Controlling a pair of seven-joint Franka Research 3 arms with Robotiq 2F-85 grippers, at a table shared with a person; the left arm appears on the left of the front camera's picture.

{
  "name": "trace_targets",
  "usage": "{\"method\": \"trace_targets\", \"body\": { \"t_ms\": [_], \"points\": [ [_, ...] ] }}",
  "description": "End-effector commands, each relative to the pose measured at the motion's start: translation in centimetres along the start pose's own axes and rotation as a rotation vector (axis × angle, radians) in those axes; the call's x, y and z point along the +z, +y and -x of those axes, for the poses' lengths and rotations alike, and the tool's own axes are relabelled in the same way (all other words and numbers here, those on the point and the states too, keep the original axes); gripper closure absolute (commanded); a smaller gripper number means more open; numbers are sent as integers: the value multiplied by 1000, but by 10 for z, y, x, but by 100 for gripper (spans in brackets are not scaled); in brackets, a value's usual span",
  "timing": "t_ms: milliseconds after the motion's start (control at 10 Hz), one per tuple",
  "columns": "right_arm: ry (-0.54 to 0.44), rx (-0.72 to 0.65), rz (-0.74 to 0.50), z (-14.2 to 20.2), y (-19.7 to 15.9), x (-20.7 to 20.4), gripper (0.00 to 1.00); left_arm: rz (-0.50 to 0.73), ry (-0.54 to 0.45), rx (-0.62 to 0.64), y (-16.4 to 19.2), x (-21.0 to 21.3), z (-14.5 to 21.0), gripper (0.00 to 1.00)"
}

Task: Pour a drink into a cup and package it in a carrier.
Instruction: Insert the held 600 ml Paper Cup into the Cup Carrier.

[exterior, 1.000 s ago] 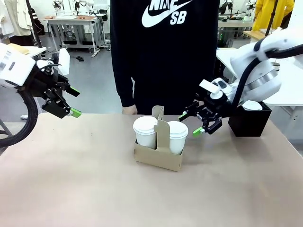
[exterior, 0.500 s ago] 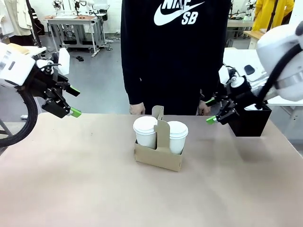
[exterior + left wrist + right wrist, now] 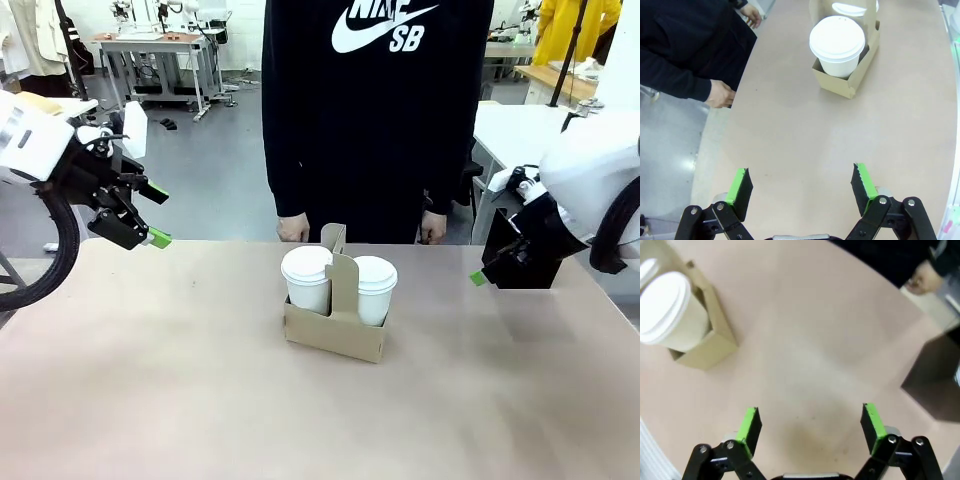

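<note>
Left gripper (image 3: 150, 215), front view: jaws wide, empty, above the desk (image 3: 150, 400); carrier (image 3: 335, 335) mid-desk, two lidded cups (image 3: 307, 278) seated. Left wrist view: person's hand (image 3: 720, 95) on the desk edge. Right wrist view: right gripper (image 3: 810, 427) spread, empty; black box (image 3: 935, 385) nearby.

You are getting bright, even overhead light, throwing only soft shadows beside the carrier (image 3: 336, 325) on the table (image 3: 180, 380). The front view is staying sharp. The right wrist view is smearing with motion blur, and both wrist views are bending at their edges.
</note>
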State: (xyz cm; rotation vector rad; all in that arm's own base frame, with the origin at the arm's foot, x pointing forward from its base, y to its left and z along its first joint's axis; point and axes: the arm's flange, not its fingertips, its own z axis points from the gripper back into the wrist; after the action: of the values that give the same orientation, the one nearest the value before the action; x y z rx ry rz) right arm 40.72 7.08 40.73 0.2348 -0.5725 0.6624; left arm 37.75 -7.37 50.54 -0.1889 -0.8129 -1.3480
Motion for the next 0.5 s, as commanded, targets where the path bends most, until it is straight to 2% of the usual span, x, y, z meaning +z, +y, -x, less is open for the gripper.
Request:
{"method": "trace_targets", "body": {
  "t_ms": [0,300,400],
  "points": [
    [-2,-91,-35,10,6,25,0,4,-16,17,-1,0,-1,0],
    [-28,-85,-33,23,-11,15,0,4,-16,17,-1,0,-1,0],
    [-3,-93,-31,7,-11,15,0,4,-16,17,-1,0,-1,0]
  ]
}}
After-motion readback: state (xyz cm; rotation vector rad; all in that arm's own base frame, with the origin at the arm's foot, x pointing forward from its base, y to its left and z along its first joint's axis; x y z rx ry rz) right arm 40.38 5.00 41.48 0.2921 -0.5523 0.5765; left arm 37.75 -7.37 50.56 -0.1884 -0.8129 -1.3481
